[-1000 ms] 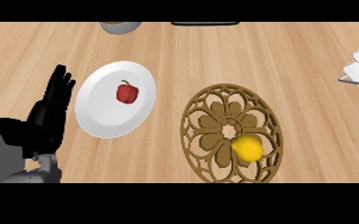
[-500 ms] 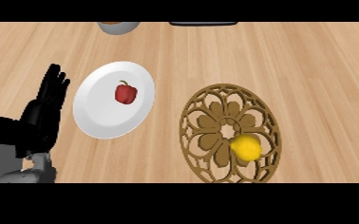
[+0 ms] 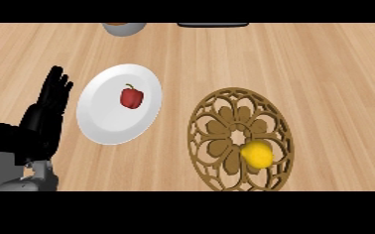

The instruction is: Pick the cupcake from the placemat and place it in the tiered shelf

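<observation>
The cupcake (image 3: 257, 154) is a small yellow mound on my placemat (image 3: 219, 110), a round brown openwork mat; it sits toward the mat's lower right part. I take it for the cupcake from the task alone, since from straight above it reads only as a yellow lump with no clear long axis.

Going left to right from the mat as landmark: far to its left, at the view's left edge, my left hand (image 3: 45, 114) rests with straight fingers pointing up, holding nothing. Between that hand and the mat lies a white plate (image 3: 106, 124) with a small red pepper (image 3: 132, 97) on it. Then comes the mat itself.

My right hand does not show. The cupcake lies well apart from my left hand, to its right and slightly lower, with the plate between. I judge the right hand the nearer one for the pick. The tiered shelf is not visible.
</observation>
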Robot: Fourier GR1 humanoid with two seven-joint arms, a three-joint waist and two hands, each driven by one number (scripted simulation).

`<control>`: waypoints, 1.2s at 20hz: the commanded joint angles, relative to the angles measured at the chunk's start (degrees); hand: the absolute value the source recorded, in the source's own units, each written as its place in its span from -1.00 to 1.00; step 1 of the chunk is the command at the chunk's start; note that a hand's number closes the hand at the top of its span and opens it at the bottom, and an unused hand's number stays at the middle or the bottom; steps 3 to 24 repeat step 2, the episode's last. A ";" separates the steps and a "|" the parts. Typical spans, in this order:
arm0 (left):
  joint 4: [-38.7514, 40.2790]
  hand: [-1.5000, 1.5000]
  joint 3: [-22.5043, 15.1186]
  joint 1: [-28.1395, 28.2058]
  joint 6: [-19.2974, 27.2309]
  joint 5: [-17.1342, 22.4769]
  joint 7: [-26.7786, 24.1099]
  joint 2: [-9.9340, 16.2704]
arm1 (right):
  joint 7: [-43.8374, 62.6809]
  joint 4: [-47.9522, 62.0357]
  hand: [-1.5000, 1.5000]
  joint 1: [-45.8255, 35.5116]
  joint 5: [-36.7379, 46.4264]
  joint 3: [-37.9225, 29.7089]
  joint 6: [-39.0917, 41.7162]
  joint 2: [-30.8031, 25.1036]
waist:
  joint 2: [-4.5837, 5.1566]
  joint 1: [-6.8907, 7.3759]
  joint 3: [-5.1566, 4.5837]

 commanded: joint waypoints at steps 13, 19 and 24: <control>2.27 0.00 1.05 0.73 -0.66 0.25 -2.75 -0.68 | -5.03 8.99 -1.00 4.20 -2.71 -3.09 5.26 -5.68 | 0.04 0.09 -0.01; 2.27 0.00 1.05 0.73 -0.66 0.25 -2.75 -0.68 | -5.03 8.99 -1.00 4.20 -2.71 -3.09 5.26 -5.68 | 0.04 0.09 -0.01; 2.27 0.00 1.05 0.73 -0.66 0.25 -2.75 -0.68 | -5.03 8.99 -1.00 4.20 -2.71 -3.09 5.26 -5.68 | 0.04 0.09 -0.01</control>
